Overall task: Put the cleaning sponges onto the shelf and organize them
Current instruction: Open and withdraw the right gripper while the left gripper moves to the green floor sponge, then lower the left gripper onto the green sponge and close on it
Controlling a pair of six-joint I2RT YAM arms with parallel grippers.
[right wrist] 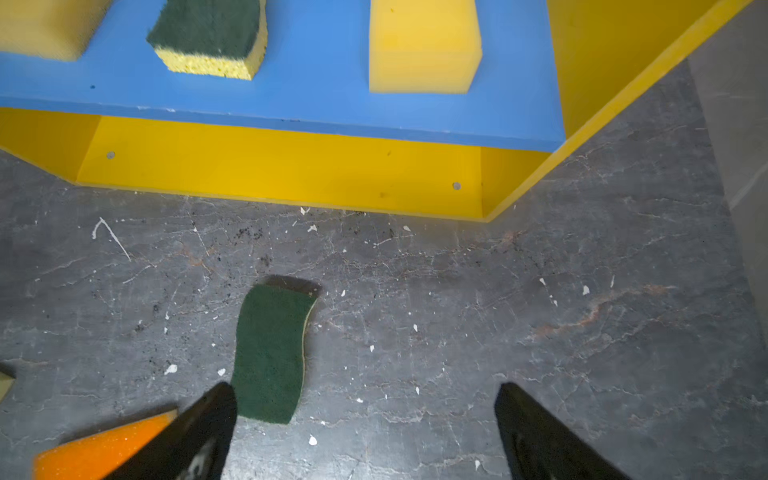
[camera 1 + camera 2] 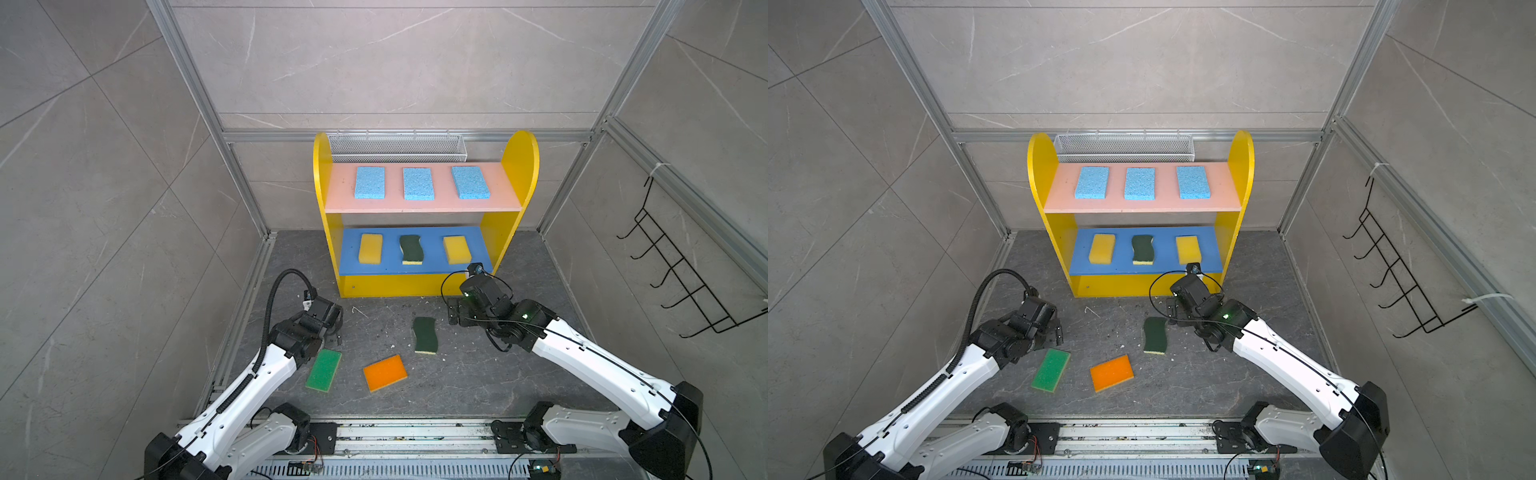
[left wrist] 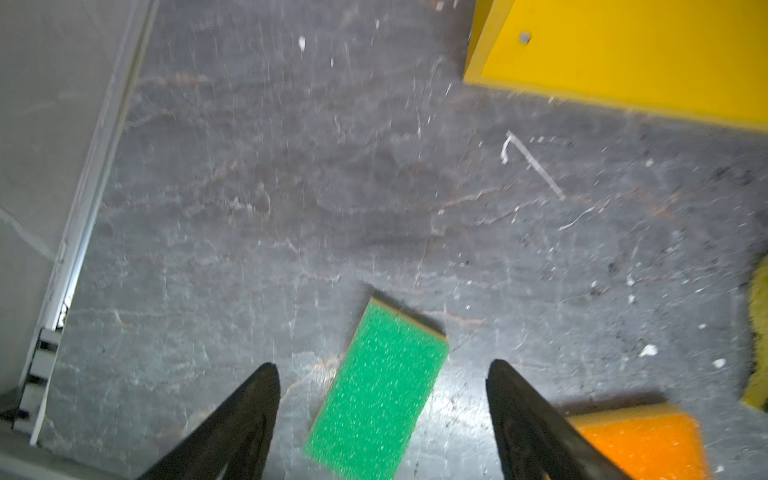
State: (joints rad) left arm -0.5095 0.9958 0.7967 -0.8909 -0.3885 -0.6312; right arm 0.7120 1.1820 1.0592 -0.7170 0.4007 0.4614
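In both top views the shelf carries six sponges: three light blue sponges on the pink board, and two yellow sponges flanking a shelved wavy sponge on the blue board. Three lie on the bench: the bright green sponge, the orange sponge and the loose wavy sponge.

In the left wrist view, the left jaws are spread and empty, with the bright green sponge lying between them.

In the right wrist view, the right jaws are spread and empty, with the loose wavy sponge just beside one jaw.

I judge the task roughly two thirds done.
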